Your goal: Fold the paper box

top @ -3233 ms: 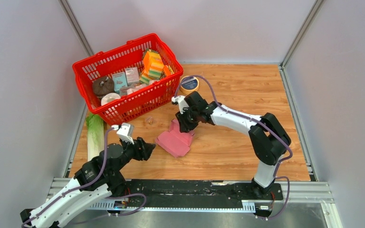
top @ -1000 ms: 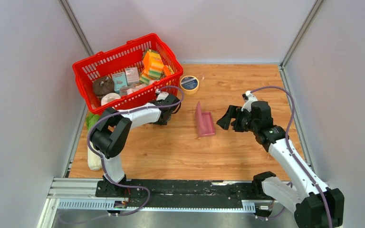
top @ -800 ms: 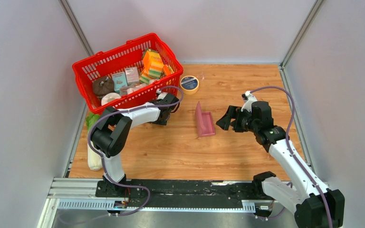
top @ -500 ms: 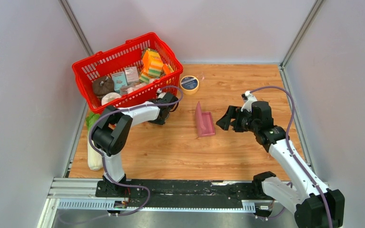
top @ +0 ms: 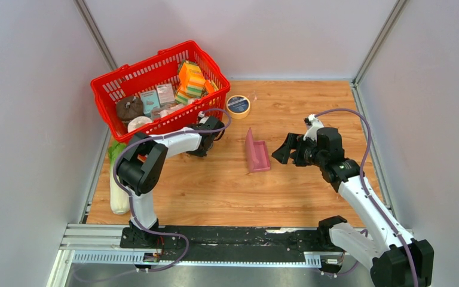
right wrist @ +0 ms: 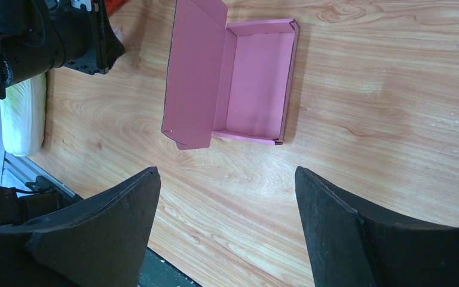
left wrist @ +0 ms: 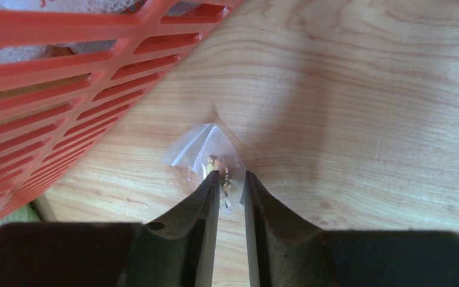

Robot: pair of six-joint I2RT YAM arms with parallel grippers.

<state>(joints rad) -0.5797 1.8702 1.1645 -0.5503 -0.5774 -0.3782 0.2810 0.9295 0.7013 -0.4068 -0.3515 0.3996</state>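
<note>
The pink paper box (top: 257,154) lies mid-table as a shallow tray (right wrist: 254,78) with its lid flap (right wrist: 194,72) standing up on the left side. My right gripper (top: 284,149) hovers just right of it, open wide and empty (right wrist: 226,170). My left gripper (top: 196,152) is down at the table beside the red basket, away from the box. Its jaws (left wrist: 232,175) stand narrowly apart around a small clear bag (left wrist: 206,149) holding tiny bits.
The red basket (top: 167,128) (left wrist: 66,72) of packs and cartons stands at the back left, its wall close to my left fingers. A tape roll (top: 238,106) lies behind the box. A pale green vegetable (top: 118,185) lies along the left edge.
My left jaws have narrowed around the small clear bag over the last second. The right arm and the box have stayed still; three seconds ago the box lay flatter under the right gripper.
</note>
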